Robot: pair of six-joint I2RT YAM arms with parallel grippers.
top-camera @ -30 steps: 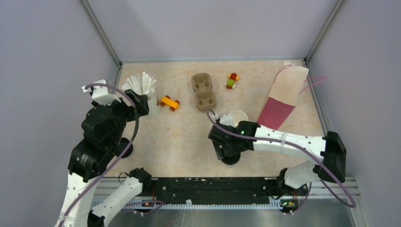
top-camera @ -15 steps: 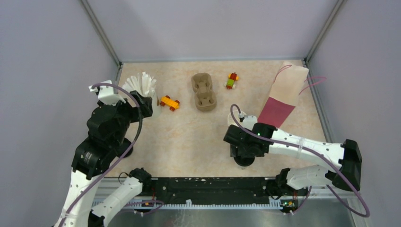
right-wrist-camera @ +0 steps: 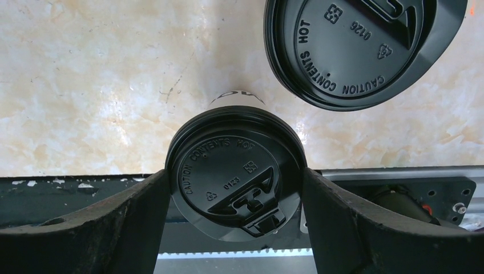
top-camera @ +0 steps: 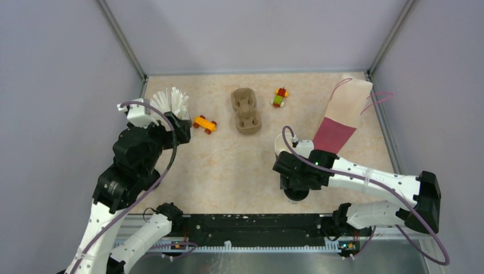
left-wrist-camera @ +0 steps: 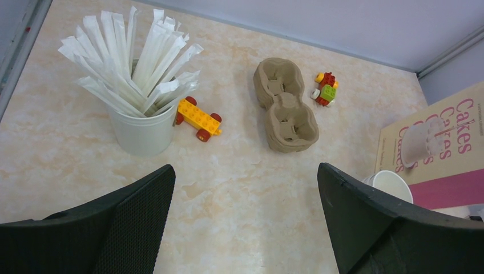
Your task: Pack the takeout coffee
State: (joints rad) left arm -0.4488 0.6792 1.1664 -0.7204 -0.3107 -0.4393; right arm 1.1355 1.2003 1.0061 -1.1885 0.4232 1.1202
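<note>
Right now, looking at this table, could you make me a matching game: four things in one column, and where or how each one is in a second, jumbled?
Things:
1. lidded cup
2. cup tray
3. open white cup
4. cup of white sticks

Places or states:
A. next to the yellow toy car
B. between the fingers of the right pincer
C. both holes empty
D. beside the Cakes bag

Pairs: 1-B, 2-C, 3-D, 4-A.

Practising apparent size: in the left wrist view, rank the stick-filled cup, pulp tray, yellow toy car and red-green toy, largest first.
1. stick-filled cup
2. pulp tray
3. yellow toy car
4. red-green toy, which lies farther away, so less sure
</note>
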